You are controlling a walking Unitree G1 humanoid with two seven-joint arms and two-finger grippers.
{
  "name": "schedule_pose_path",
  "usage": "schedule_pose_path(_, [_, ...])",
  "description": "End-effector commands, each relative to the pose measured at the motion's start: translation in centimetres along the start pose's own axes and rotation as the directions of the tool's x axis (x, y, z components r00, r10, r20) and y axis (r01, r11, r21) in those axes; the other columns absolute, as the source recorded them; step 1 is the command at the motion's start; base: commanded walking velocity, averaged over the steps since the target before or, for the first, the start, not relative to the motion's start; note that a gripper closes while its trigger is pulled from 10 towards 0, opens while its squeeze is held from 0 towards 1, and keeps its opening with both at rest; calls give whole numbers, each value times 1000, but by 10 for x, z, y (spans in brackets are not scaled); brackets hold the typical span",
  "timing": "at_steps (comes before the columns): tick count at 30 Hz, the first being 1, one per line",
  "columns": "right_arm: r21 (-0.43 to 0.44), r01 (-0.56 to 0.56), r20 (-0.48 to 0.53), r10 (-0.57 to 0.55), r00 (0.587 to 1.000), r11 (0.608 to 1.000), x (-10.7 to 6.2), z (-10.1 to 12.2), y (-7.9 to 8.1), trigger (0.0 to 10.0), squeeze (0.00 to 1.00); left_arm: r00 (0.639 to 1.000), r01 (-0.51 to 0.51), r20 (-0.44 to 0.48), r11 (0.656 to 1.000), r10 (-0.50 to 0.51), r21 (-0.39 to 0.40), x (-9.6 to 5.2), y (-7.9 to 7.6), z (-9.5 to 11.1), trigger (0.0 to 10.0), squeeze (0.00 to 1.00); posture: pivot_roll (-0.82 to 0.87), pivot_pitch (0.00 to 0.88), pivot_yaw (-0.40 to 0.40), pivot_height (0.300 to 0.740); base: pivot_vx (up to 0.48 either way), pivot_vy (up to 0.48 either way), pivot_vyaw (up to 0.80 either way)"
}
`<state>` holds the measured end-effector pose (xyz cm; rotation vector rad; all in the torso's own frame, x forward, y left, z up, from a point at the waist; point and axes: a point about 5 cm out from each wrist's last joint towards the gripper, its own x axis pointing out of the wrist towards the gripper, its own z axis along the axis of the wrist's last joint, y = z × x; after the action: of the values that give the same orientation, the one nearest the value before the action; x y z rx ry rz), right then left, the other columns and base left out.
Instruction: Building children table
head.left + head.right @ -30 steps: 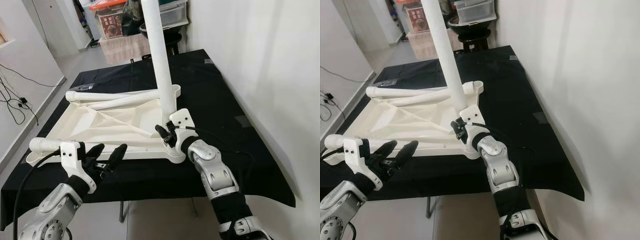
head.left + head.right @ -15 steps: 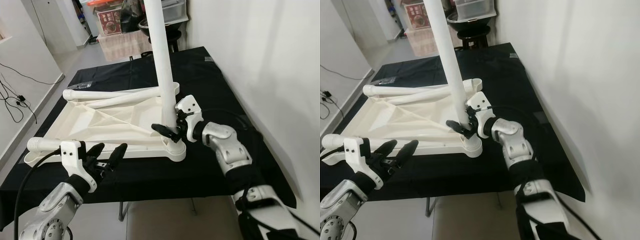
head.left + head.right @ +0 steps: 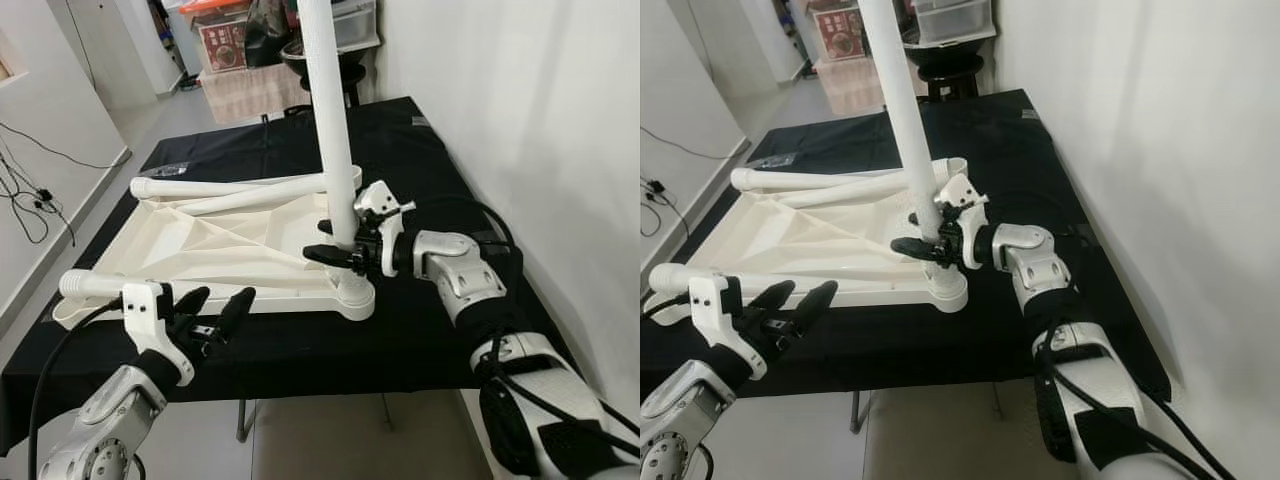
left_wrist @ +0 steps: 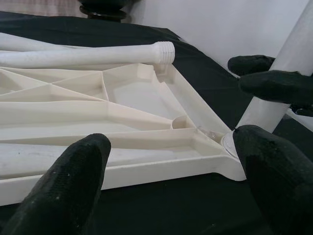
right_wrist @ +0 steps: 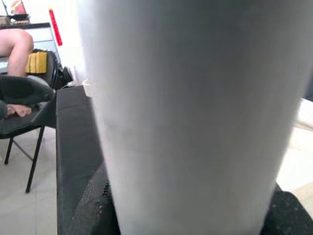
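1. The white moulded plastic children's tabletop (image 3: 215, 245) lies upside down, its ribbed underside up, on a table covered by a black cloth (image 3: 420, 170).
2. One long white round plastic leg (image 3: 328, 110) stands upright in the corner socket (image 3: 352, 295) at the near right corner of the tabletop, leaning slightly.
3. The right gripper (image 3: 338, 243) comes in from the right and is closed around the lower part of that upright leg, just above the socket; in the right wrist view the leg sits right up against the camera, with a black finger (image 5: 286, 210) at its edge.
4. Two more loose white plastic legs (image 3: 235, 190) lie along the far edge of the tabletop, one with a threaded end (image 4: 166, 50). Another white leg (image 3: 90, 285) lies at the near left corner.
5. The left gripper (image 3: 205, 315) hovers in front of the near edge of the tabletop, its two black fingers (image 4: 78, 181) spread wide and holding nothing.
6. Judging by this, the build is early: one leg of four is seated or being turned home, and whether it is fully tight cannot be told. Three legs seem left to fit, then the table needs turning upright.
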<state>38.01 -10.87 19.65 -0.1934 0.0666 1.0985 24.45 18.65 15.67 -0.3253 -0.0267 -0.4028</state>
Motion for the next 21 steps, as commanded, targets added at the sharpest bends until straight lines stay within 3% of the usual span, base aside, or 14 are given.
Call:
schedule_pose_path(1, [-22, -50, -27, 49, 998, 999, 5, -4, 5, 0, 0, 1000, -20, -9, 1000, 20, 20, -3, 4, 1, 10000, 0, 0, 49, 128, 740, 0, 0, 0])
schedule_pose_path(4, [-40, -52, -47, 50, 998, 998, 4, -7, 5, 0, 0, 1000, -20, -10, 1000, 21, 20, -3, 4, 1, 10000, 0, 0, 49, 128, 740, 0, 0, 0])
schedule_pose_path(7, [-115, -17, -141, 1, 990, 993, -10, -19, 2, 0, 0, 1000, -24, -8, 999, 24, 24, -4, 4, 2, 10000, 0, 2, 62, 109, 740, 0, 0, 0])
schedule_pose_path(11, [-118, 23, -174, -43, 984, 993, -16, -26, 5, 0, 0, 1000, -27, -7, 999, 27, 25, -5, 4, 2, 10000, 0, 4, 66, 105, 740, 0, 0, 0])
schedule_pose_path(12, [-53, 237, -168, -243, 955, 970, -7, -31, 11, 0, 0, 1000, -29, -8, 999, 29, 27, -6, 5, 2, 10000, 0, 4, 67, 105, 740, 0, 0, 0])
schedule_pose_path(13, [-1, 491, -155, -485, 861, 871, 0, -37, 27, 0, 0, 1000, -29, -9, 999, 30, 29, -6, 6, 3, 10000, 0, -12, 80, 122, 740, 0, 0, 0])
schedule_pose_path(14, [-1, 491, -155, -485, 861, 871, 0, -37, 27, 0, 0, 1000, -29, -9, 999, 30, 29, -6, 6, 3, 10000, 0, -12, 80, 122, 740, 0, 0, 0])
schedule_pose_path(15, [25, 554, -146, -545, 826, 832, 8, -39, 49, 0, 0, 1000, -28, -11, 999, 28, 29, -6, 6, 3, 10000, 0, -8, 81, 125, 740, 0, 0, 0])
schedule_pose_path(16, [-35, 578, -119, -577, 808, 816, 18, -35, 65, 0, 0, 1000, -23, -19, 999, 23, 35, -4, 6, 2, 10000, 0, -23, 55, 137, 740, 0, 0, 0])
schedule_pose_path(20, [-13, 576, -107, -574, 812, 817, 23, -31, 54, 0, 0, 1000, -22, -16, 999, 23, 29, -2, 6, 2, 10000, 0, -29, 63, 141, 740, 0, 0, 0])
schedule_pose_path(21, [-29, 579, -94, -579, 810, 814, 23, -28, 39, 0, 0, 1000, -17, -4, 1000, 17, 19, -1, 5, 2, 10000, 0, -41, 60, 123, 740, 0, 0, 0])
